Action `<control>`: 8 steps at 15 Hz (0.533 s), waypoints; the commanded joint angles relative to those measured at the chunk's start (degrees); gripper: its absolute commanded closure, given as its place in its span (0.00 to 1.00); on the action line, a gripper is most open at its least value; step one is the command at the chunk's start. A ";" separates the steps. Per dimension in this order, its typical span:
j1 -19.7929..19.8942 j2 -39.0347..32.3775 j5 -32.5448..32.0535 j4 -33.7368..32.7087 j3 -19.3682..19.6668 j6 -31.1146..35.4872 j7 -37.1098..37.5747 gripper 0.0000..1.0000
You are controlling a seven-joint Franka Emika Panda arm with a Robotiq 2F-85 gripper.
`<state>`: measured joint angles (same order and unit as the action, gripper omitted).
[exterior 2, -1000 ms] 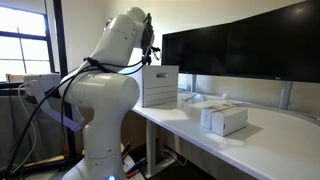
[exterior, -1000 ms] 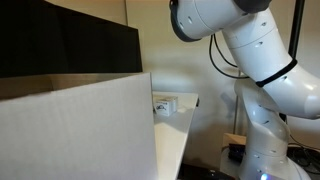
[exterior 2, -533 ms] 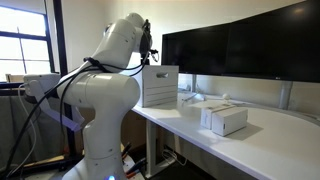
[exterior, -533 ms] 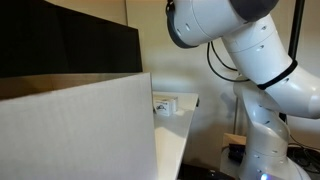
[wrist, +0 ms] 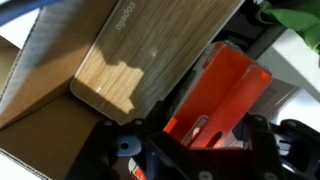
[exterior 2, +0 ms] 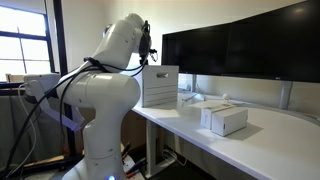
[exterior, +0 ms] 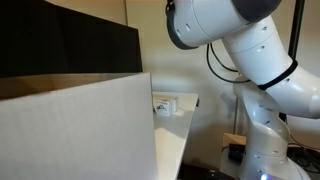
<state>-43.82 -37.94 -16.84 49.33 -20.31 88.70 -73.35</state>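
Note:
In the wrist view an orange plastic piece stands slanted between the dark fingers of my gripper, whose jaws are still closing. Beside it a wood-patterned panel leans inside a brown cardboard box. In an exterior view the arm's wrist hangs over the upright cardboard box at the desk's end; the fingers are hidden there. In an exterior view a cardboard box fills the foreground and a dark monitor shows above it, with the arm to the right.
A small white box lies on the white desk. Dark monitors line the back of the desk. Something green shows at the wrist view's top right corner. The robot's base stands beside the desk.
The arm's upper part shifted slightly toward the box between a second ago and half a second ago. It has stayed still since then.

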 commanded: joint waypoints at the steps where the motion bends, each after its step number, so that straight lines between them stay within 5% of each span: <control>1: 0.31 -0.75 0.13 -2.02 -0.36 -0.42 -2.90 0.62; 8: 0.78 0.35 1.41 -3.18 -1.42 -2.55 -3.52 0.72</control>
<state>-43.67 -37.97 -16.19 48.16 -20.95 87.20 -73.51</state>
